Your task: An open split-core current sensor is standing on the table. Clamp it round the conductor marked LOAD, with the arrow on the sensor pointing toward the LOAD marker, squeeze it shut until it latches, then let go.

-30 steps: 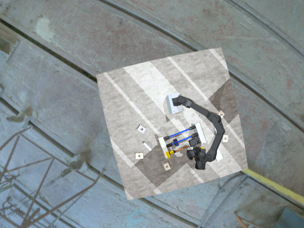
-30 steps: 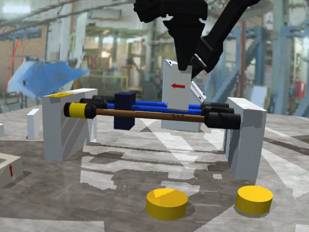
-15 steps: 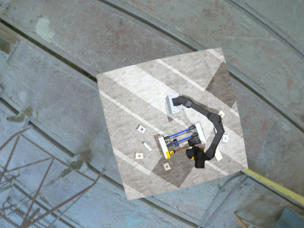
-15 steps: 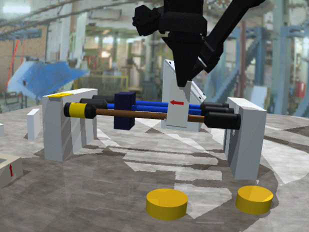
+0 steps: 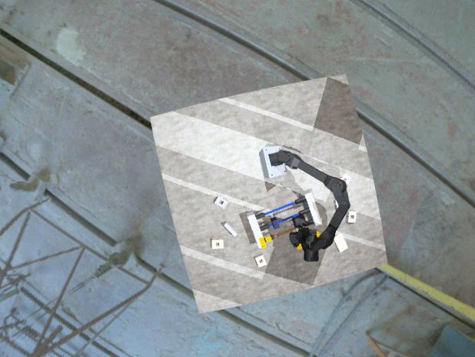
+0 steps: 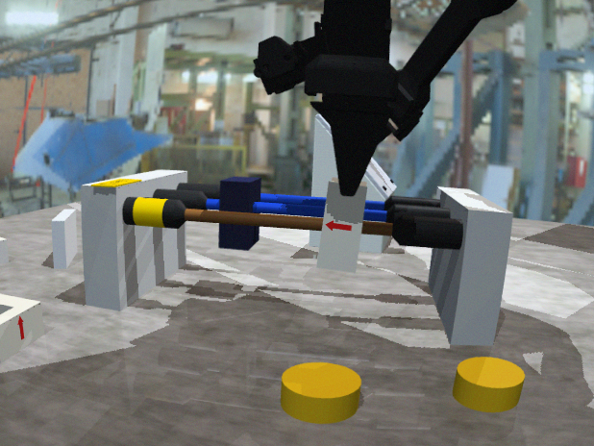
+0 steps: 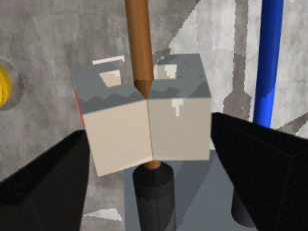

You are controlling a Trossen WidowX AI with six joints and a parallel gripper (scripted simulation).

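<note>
The pale grey split-core sensor [image 6: 340,250] [image 7: 117,136] hangs upright at the brown conductor [image 5: 284,232] [image 6: 288,221] [image 7: 139,39], near its right-hand black sleeve. In the wrist view the conductor enters between the two sensor halves and shows again below them. The halves are angled, with a seam between them; their lower ends and latch are hidden. The red arrow on the sensor points left in the exterior view, toward the end with the yellow band [image 6: 150,211] and yellow label [image 6: 115,183] [image 5: 262,242]. My gripper [image 6: 348,193] [image 7: 149,130] is shut on the sensor, a finger on either side.
Two blue conductors [image 5: 280,208] [image 7: 270,54] run behind the brown one; a dark blue block [image 5: 275,223] [image 6: 238,216] sits on the nearer. White end supports [image 6: 102,250] [image 6: 482,279] stand at both ends. Yellow discs [image 6: 320,394] [image 6: 488,384] lie in front. Several square rings lie around.
</note>
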